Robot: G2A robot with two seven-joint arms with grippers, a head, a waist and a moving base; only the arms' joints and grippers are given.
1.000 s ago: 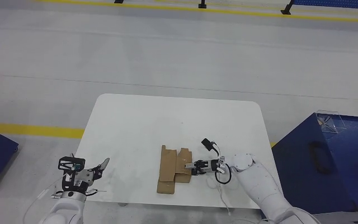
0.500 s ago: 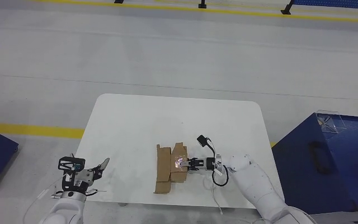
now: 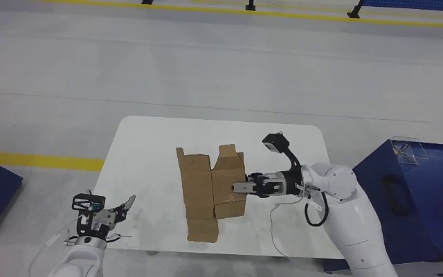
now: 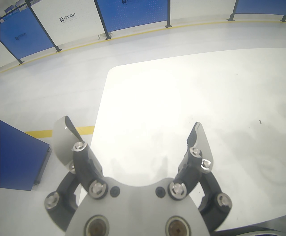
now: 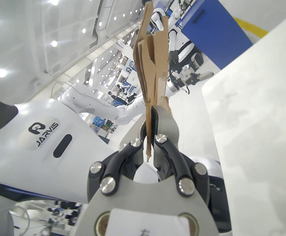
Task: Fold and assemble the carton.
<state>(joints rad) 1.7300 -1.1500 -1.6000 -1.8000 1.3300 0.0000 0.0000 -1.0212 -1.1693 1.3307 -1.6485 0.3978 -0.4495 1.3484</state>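
Table (image 3: 159, 145), white with rounded corners, stands on a pale grey hall floor, with a blue cabinet (image 3: 394, 201) just off its right side. Above the table's near middle is the carton (image 3: 208, 190), a brown cardboard blank that is flattened and unassembled, with its notched flaps pointing away from the robot. It seems to be lifted clear of the tabletop rather than lying on it. The right gripper (image 3: 239, 187) is clamped on the carton's right-hand edge. In the right wrist view the two fingers (image 5: 166, 125) pinch the cardboard (image 5: 152, 55) edge-on, and its layers part slightly farther from the grip. Holding the carton by one edge in the air probably frees the panels to be opened into a box, a step not yet begun. The left gripper (image 4: 131, 121) sits at the table's near left corner, well apart from the carton. Its jaws are spread wide with nothing between them, likely waiting to take the opposite edge. As for writing, white panels (image 4: 67, 17) between blue ones at the far side of the floor carry dark printed lettering. A label (image 5: 145, 231) on the right gripper's base bears a small mark too cropped to make out.
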